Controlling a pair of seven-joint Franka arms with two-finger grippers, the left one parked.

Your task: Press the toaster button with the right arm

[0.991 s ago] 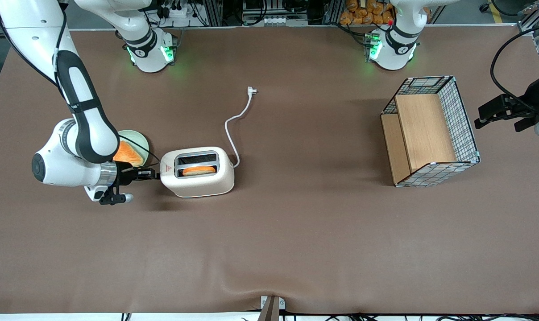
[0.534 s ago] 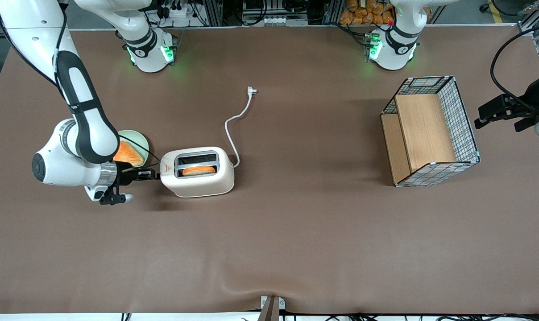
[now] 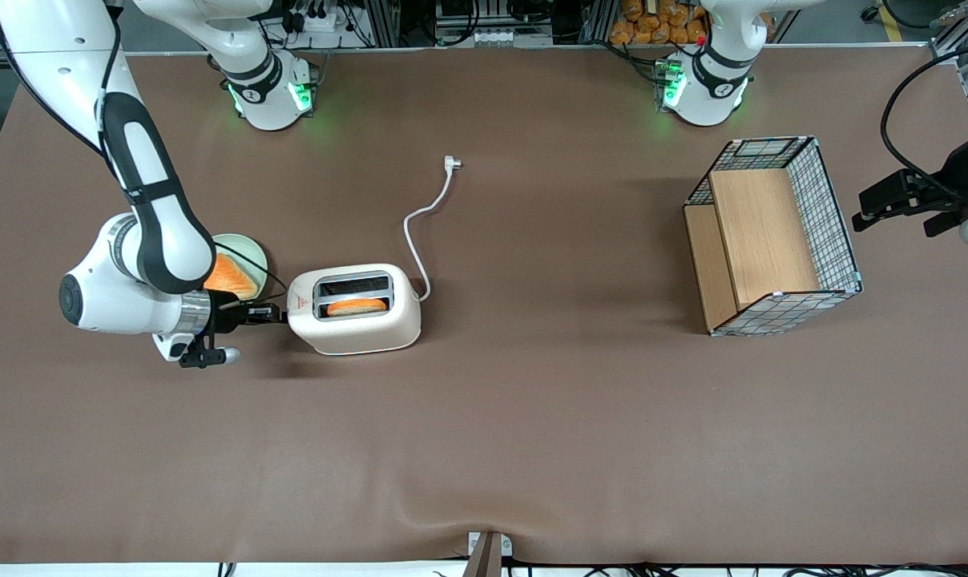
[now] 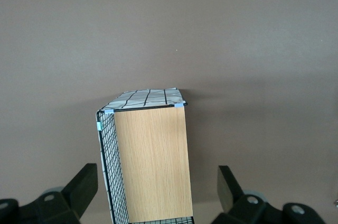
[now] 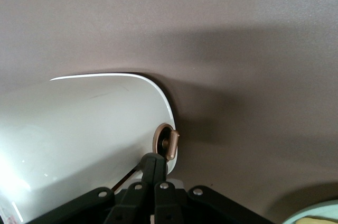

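Two slots top the toaster [image 3: 354, 308] on the brown desk [image 3: 484, 449], toward the working arm's end: the slot nearer the front camera holds an orange slice [image 3: 356, 305], the farther slot shows nothing. At the toaster's short end by the red sticker [image 3: 296, 302], the right arm [image 3: 135, 272] points its gripper steeply down, its pincer [image 3: 274, 312] closed, fingertips together and touching that end. The wrist view shows the closed tips [image 5: 154, 161] against the toaster [image 5: 79, 139] just beside the button [image 5: 168, 141], a small round knob in a ring; whether they press it I cannot tell. A pale green plate [image 3: 248, 255], partly under the arm, carries an orange wedge [image 3: 229, 275]. The cord [image 3: 420, 220] runs away from the camera to its plug [image 3: 452, 163]. Toward the parked arm's end stands a wire basket [image 3: 832, 216] [image 4: 108, 171] with wooden boards [image 3: 760, 236] inside.
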